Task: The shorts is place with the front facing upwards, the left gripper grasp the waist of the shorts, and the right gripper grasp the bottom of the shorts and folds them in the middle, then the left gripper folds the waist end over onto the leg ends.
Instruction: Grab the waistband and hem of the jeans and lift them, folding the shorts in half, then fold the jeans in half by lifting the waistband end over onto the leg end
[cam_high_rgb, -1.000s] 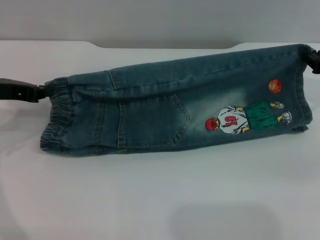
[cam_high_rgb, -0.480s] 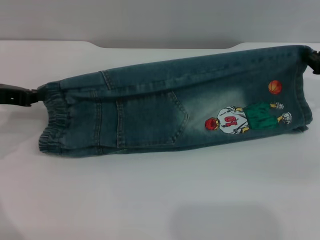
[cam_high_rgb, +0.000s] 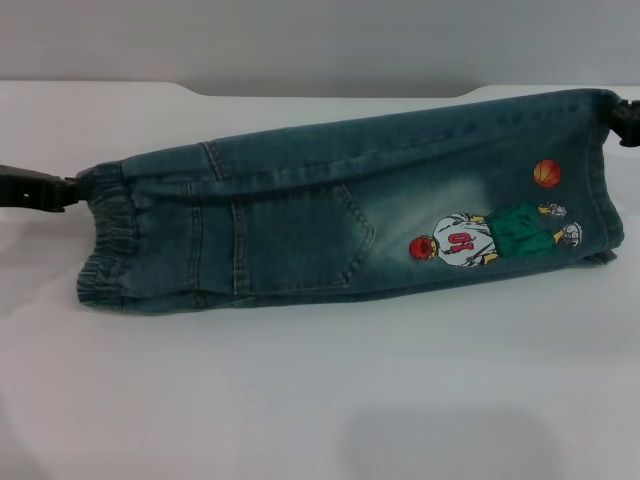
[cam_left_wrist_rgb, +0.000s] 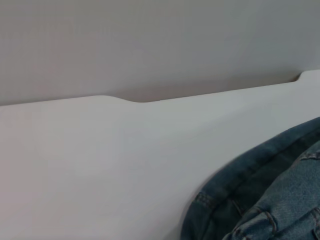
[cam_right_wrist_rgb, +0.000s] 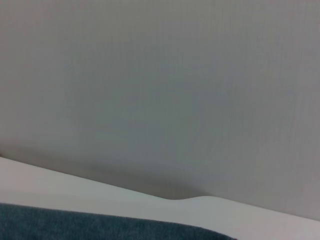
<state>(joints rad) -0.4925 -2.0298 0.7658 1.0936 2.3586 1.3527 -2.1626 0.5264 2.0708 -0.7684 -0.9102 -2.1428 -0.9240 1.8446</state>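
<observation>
Left hand (cam_high_rgb: 66, 190) pinching shorts (cam_high_rgb: 340, 215) waist; right hand (cam_high_rgb: 615, 117) pinching leg end

I see my left gripper (cam_high_rgb: 62, 190) at the left edge of the head view, mid-height, clamped on the waist of the shorts (cam_high_rgb: 340, 210). My right gripper (cam_high_rgb: 622, 122) sits at the upper right edge, pinching the leg hem.

The head view looks forward and down across the white table (cam_high_rgb: 300, 400). Both wrist views sit low, probably near the denim shorts (cam_left_wrist_rgb: 280, 195), facing the grey wall (cam_right_wrist_rgb: 160, 75).
</observation>
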